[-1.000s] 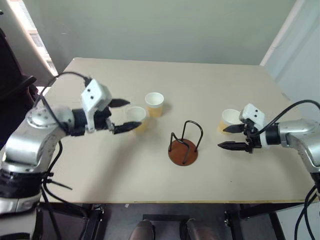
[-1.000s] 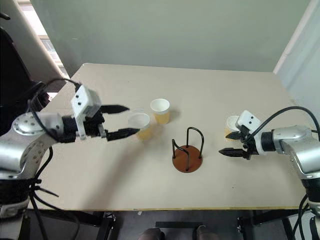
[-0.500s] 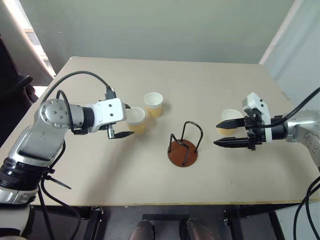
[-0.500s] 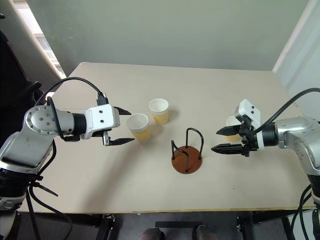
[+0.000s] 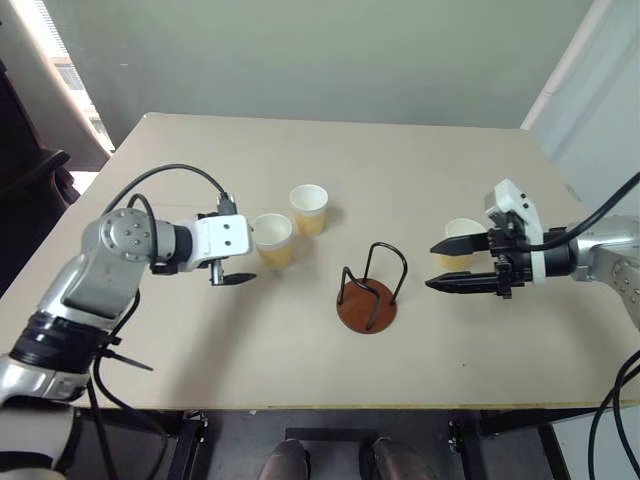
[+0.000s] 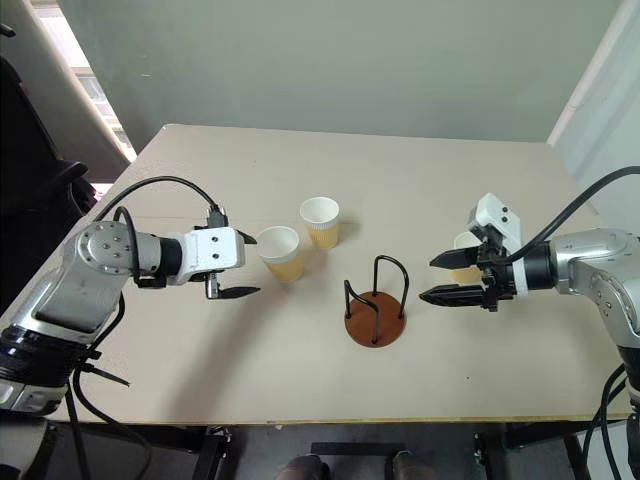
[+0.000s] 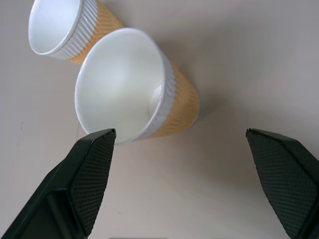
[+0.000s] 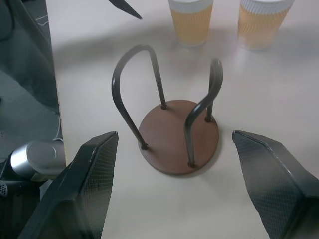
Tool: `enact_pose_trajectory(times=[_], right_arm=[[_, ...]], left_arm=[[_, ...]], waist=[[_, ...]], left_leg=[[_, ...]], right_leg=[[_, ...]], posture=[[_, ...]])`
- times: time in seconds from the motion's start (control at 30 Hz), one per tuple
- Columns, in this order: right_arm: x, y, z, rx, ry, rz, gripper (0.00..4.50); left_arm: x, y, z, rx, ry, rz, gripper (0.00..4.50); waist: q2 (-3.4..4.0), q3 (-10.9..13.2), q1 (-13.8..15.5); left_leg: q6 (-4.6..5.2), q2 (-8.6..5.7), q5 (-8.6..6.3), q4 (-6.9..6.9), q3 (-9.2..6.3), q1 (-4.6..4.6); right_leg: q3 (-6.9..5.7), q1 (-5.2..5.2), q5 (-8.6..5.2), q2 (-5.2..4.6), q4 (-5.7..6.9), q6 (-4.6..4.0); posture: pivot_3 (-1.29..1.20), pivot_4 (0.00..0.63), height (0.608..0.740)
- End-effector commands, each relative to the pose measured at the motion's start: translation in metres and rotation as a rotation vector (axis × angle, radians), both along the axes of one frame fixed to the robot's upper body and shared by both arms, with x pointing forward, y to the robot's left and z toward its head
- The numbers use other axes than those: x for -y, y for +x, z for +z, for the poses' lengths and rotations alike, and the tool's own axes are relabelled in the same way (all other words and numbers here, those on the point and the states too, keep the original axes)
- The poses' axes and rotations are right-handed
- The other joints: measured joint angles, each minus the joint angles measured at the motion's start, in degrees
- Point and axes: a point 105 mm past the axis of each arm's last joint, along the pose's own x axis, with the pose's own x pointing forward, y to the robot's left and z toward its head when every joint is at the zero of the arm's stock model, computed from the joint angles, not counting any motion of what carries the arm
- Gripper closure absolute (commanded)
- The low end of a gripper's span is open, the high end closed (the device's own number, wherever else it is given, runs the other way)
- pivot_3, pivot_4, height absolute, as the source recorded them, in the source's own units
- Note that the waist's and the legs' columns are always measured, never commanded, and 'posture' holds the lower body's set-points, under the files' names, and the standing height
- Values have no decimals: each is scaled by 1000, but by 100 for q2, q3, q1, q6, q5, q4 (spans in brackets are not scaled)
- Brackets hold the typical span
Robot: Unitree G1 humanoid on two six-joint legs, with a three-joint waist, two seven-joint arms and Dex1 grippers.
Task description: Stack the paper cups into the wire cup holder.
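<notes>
Near the middle of the worktop (image 5: 480, 160), a little toward its front edge, the wire cup holder (image 5: 367, 293) stood upright and empty, arches up. Just beyond it toward the left edge sat two paper cups: one cup (image 5: 272, 240) nearer the left side, a second cup (image 5: 309, 209) just beside it, further back. A third cup (image 5: 459, 243) stood toward the right edge, partly hidden behind the right gripper (image 5: 449, 264). That gripper's jaws were spread wide, holding nothing, aimed at the holder. And the left gripper (image 6: 240, 265) sat right by the nearer cup, jaws wide, the cup just ahead of them, not gripped.
</notes>
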Motion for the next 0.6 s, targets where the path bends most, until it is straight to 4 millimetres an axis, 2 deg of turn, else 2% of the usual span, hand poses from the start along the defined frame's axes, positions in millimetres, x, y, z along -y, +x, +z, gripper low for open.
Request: enact_pose_trajectory(times=[0.03, 0.2, 0.6], right_arm=[[-2, -3, 12, 52, 11, 12, 713], [-1, -4, 14, 57, 14, 13, 713], [-3, -1, 33, 245, 123, 68, 713]], left_arm=[[5, 7, 16, 82, 5, -20, 0], [16, 12, 24, 120, -11, -62, 0], [22, 14, 13, 93, 23, -130, 0]], waist=[[0, 0, 0], [0, 0, 3], [0, 0, -12]], left_leg=[[0, 0, 0, 0, 0, 0], [0, 0, 0, 1, 0, -2], [1, 0, 0, 8, 0, -1]], right_leg=[[0, 0, 0, 0, 0, 0], [-1, 0, 1, 0, 0, 1], [-1, 1, 3, 1, 5, 5]], posture=[[0, 150, 740], [0, 150, 740], [0, 150, 740]])
